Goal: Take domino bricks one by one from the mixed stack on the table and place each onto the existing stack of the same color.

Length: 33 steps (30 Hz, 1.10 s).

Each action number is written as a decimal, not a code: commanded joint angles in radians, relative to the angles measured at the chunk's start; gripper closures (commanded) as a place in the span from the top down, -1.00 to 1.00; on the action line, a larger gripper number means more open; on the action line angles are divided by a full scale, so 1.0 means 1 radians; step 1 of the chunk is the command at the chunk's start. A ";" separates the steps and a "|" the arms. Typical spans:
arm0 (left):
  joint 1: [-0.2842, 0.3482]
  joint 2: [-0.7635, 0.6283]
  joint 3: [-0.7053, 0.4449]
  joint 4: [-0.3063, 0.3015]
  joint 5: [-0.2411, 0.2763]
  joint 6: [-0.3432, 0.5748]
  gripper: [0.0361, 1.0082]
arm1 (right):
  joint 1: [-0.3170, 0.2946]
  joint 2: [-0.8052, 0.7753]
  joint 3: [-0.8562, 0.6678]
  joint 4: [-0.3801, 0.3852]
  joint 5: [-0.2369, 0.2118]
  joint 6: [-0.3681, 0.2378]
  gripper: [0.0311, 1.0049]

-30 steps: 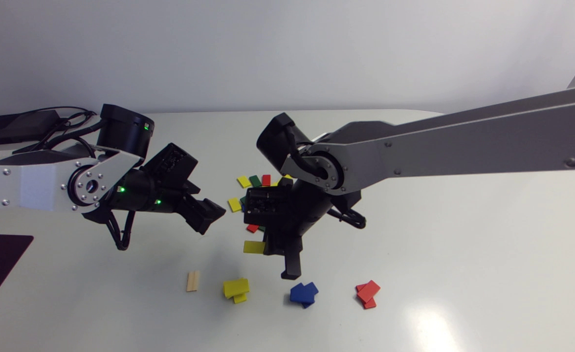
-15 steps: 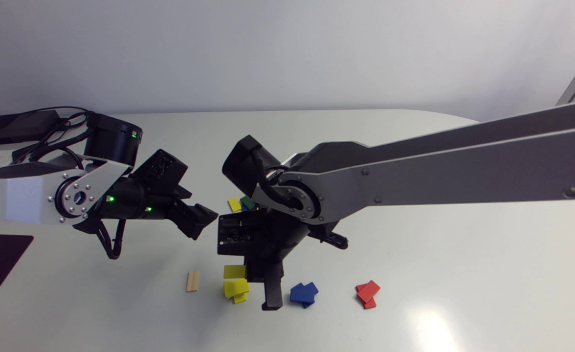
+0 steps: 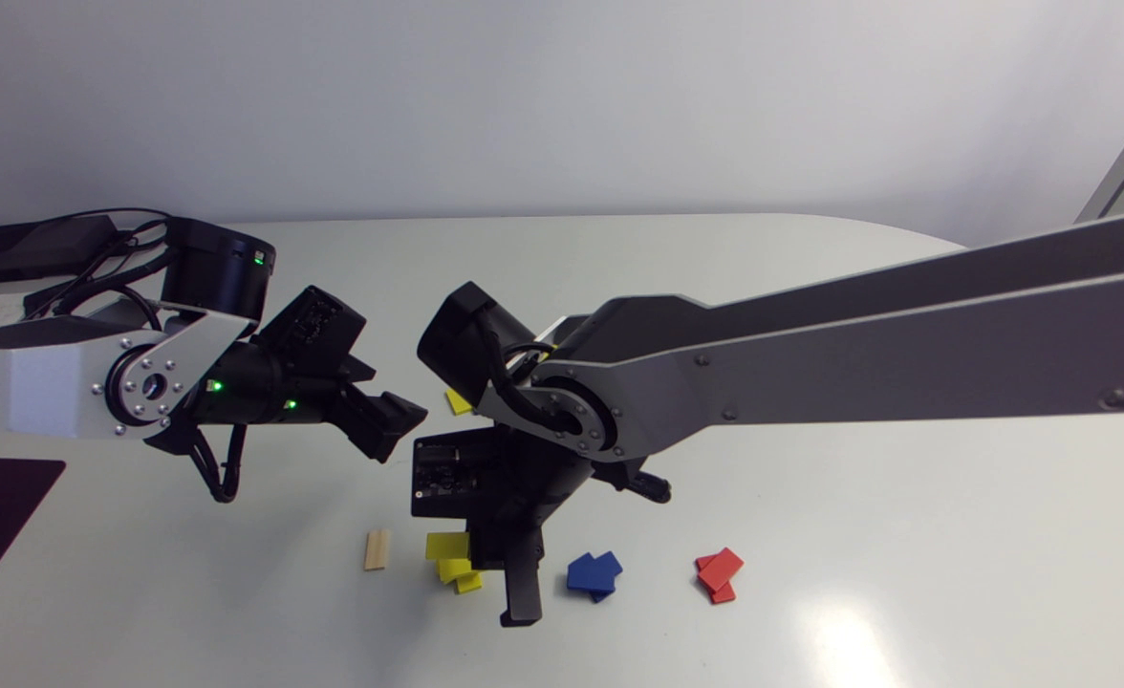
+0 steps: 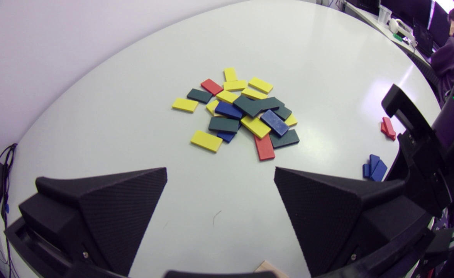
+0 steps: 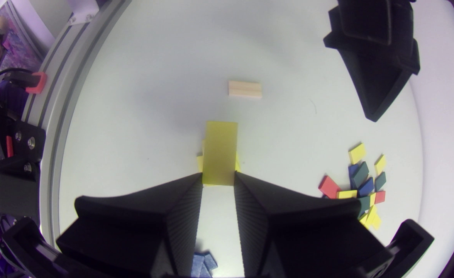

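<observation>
Right arm [image 3: 858, 334] is coming in from the right side and reaching past the middle of the counter [image 3: 858, 497]. The right gripper [image 5: 218, 178] is pointing down at the near edge of the counter. Its fingers are pinching a yellow brick [image 5: 220, 150] by its two long sides. The brick is lying flat and sticking out ahead of the fingertips.

Directly under the held brick the yellow stack [image 3: 464, 576] is showing, with its edges peeking out on both sides in the right wrist view. I cannot tell whether the brick is touching the stack or hanging just over it.

The blue stack [image 3: 593, 573] is sitting just to the right of the gripper. The red stack [image 3: 718, 573] is lying farther right, apart from the blue one. A single wooden brick [image 3: 377, 549] is lying flat to the left of the yellow stack, near it but not touching.

Left arm [image 3: 46, 382] is hanging above the counter on the left. The left gripper [image 4: 220, 172] is standing with its fingers spread wide and nothing between them, facing the mixed pile [image 4: 246, 112] ahead of it. That pile is lying mid-counter, a loose heap of yellow, blue, dark green and red bricks overlapping one another, with a few yellow ones lying singly at its edge.
</observation>
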 commanded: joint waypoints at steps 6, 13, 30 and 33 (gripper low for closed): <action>-0.006 0.024 -0.015 0.021 0.001 -0.023 0.97 | 0.014 0.050 -0.014 0.008 0.012 0.017 -0.78; -0.007 0.031 -0.010 0.025 0.001 -0.023 0.97 | 0.013 0.078 0.005 -0.001 0.018 0.010 -0.78; -0.007 0.037 -0.012 0.031 0.001 -0.025 0.97 | 0.011 0.109 0.037 -0.003 0.023 0.009 -0.76; -0.007 0.037 -0.012 0.031 0.001 -0.025 0.96 | 0.008 0.109 0.040 -0.004 0.024 0.009 -0.43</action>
